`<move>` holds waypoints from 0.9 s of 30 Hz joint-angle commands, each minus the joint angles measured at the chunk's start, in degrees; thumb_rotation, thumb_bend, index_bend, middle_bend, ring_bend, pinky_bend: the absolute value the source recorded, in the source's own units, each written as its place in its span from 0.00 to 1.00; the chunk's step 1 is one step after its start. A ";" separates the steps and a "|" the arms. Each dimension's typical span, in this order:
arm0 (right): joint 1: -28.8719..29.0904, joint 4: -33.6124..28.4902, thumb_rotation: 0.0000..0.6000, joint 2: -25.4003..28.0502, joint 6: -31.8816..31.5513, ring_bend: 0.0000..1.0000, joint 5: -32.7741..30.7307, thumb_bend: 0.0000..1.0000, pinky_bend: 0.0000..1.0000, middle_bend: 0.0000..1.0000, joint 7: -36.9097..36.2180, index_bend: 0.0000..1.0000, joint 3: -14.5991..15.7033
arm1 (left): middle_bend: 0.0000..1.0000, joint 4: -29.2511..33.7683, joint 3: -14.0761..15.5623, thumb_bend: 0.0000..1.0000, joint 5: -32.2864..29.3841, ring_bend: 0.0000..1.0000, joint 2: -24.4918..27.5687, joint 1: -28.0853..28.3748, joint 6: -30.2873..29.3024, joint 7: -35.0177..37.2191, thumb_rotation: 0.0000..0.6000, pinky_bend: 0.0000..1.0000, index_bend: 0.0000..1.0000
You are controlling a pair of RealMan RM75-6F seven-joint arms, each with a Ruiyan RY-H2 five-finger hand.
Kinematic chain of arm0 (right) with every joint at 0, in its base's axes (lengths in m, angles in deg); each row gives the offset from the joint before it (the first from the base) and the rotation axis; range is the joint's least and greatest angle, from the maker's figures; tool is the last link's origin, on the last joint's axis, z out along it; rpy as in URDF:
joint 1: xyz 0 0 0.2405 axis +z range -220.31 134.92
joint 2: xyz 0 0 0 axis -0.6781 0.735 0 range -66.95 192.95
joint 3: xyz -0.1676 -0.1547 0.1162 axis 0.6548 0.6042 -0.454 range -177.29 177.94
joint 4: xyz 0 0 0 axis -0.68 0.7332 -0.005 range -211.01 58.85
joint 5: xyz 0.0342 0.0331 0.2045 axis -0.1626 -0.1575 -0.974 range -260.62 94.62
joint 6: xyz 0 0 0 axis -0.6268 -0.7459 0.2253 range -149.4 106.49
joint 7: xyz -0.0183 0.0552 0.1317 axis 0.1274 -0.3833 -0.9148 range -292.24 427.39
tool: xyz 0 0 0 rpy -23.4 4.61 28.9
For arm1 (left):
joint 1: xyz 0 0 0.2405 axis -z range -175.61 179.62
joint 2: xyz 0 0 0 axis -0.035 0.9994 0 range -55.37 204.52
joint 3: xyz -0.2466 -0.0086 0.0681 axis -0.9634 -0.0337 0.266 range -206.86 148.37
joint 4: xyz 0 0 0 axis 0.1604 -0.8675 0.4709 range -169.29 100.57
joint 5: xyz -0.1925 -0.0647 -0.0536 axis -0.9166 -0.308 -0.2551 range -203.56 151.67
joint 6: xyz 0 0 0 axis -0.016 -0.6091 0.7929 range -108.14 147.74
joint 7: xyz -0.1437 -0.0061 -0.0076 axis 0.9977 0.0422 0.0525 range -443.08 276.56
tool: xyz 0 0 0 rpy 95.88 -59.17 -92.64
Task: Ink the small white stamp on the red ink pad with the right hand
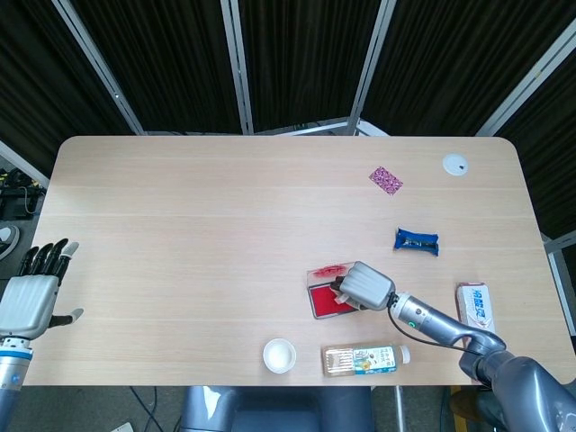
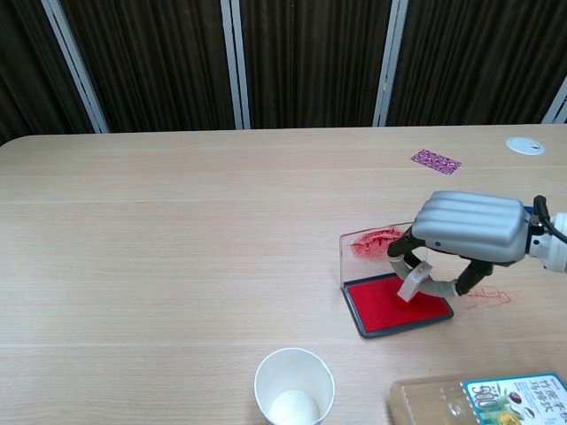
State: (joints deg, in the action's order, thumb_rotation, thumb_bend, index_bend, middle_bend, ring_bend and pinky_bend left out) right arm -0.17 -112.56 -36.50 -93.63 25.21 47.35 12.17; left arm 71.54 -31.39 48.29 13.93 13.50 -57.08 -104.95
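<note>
The red ink pad [image 2: 390,304] lies in its open black case near the table's front right, with the clear lid [image 2: 372,251] standing up behind it. My right hand [image 2: 467,229] hovers low over the pad and pinches the small white stamp [image 2: 411,281], whose lower end touches the red surface. In the head view the right hand [image 1: 367,285] covers the stamp and part of the ink pad [image 1: 323,301]. My left hand [image 1: 30,297] hangs off the table's left edge, fingers apart and holding nothing.
A white paper cup [image 2: 294,388] stands in front of the pad. A drink bottle [image 1: 364,359] lies at the front edge. A blue packet [image 1: 416,240], a patterned purple card [image 1: 385,180], a white disc [image 1: 455,165] and a white pack [image 1: 476,305] lie to the right.
</note>
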 commanded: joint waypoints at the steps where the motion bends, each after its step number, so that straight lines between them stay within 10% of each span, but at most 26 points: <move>1: -0.03 -2.38 1.00 1.84 -1.89 0.82 -0.86 0.58 1.00 0.58 -0.21 0.62 -1.15 | 0.00 0.09 0.12 0.00 0.32 0.00 0.13 -0.07 -0.08 0.17 1.00 0.00 0.00; 10: -1.55 -6.85 1.00 7.59 -2.08 0.82 -3.15 0.58 1.00 0.58 1.93 0.62 -1.89 | 0.00 0.39 0.43 0.00 1.26 0.00 0.48 -0.36 -0.49 0.75 1.00 0.00 0.00; 27: -6.79 3.15 1.00 4.72 3.07 0.82 -6.17 0.58 1.00 0.58 -1.82 0.61 -0.07 | 0.00 0.75 0.44 0.00 0.60 0.00 0.10 -0.13 0.01 -0.54 1.00 0.00 0.00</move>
State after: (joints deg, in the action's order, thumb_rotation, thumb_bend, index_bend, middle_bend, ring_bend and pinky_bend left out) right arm -6.65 -109.93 -31.44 -90.70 19.21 45.98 12.03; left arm 72.29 -30.94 48.88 14.04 13.38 -57.07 -105.50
